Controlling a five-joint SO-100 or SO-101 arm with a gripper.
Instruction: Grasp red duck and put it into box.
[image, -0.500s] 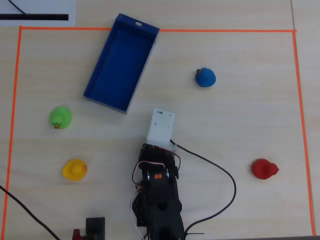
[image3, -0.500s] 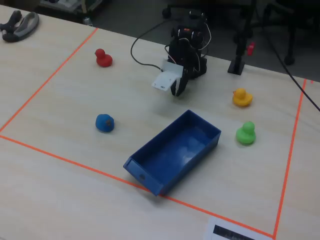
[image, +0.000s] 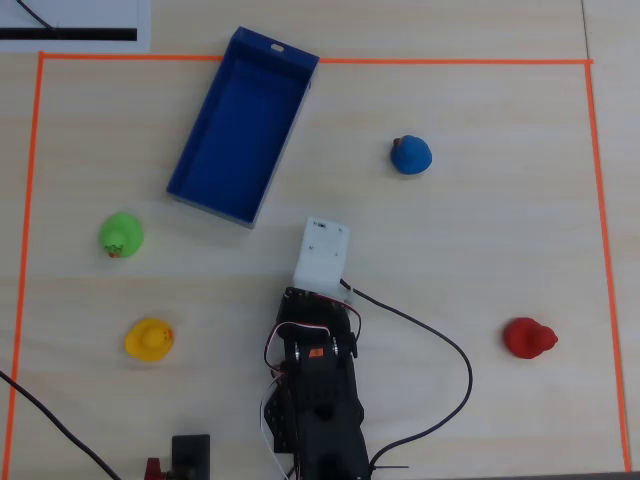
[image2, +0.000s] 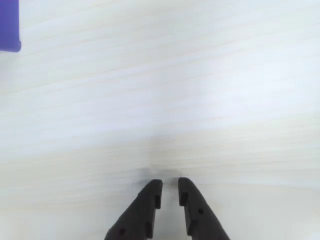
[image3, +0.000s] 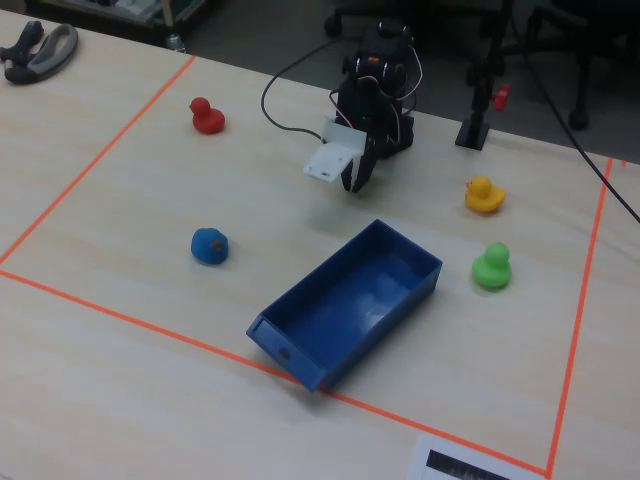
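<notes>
The red duck (image: 528, 338) sits alone on the table (image: 450, 250), well to the right of the arm in the overhead view and near the orange tape border (image: 606, 250). It looks like a small rubber toy: probably light, a little squashy, and rounded enough to roll or squirt out of a pinch. The wider body below the head seems the safest place to close on, with the fingers low on its sides.

The gripper (image2: 170, 188) hovers over bare wood with its jaws nearly together, only a narrow gap between them and nothing held. The box (image: 243, 125) lies well away from the duck, on the arm's other side, empty.

The wrist view shows the jaw gap clearly but no duck, only a blue corner of the box (image2: 10, 25). The overhead view gives the layout, including the blue duck (image: 410, 154), green duck (image: 121, 236) and yellow duck (image: 149, 338). The fixed view shows the red duck (image3: 207, 116) upright and the box's (image3: 345, 305) low walls
</notes>
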